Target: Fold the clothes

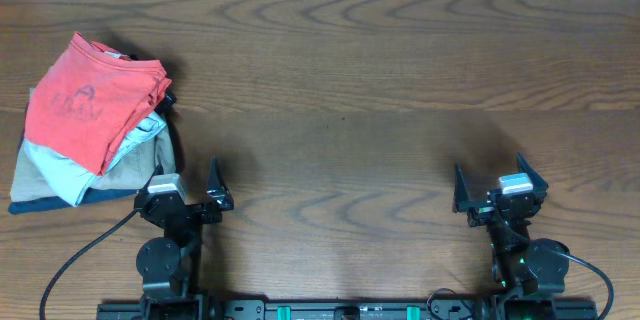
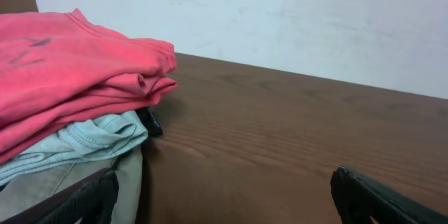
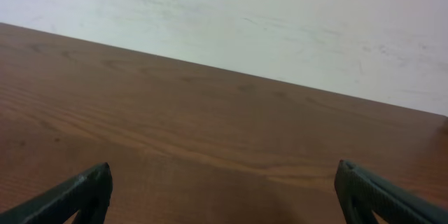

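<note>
Coral-red T-shirt: seen lying folded atop a garment stack, left of the left gripper | handling: judged light, soft, limp; best pinched at a loose edge | left gripper, right gripper: spread wide, nothing held.

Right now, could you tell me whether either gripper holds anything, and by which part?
Nothing is held: the left gripper and the right gripper are both open and empty, and the red T-shirt lies untouched.
</note>
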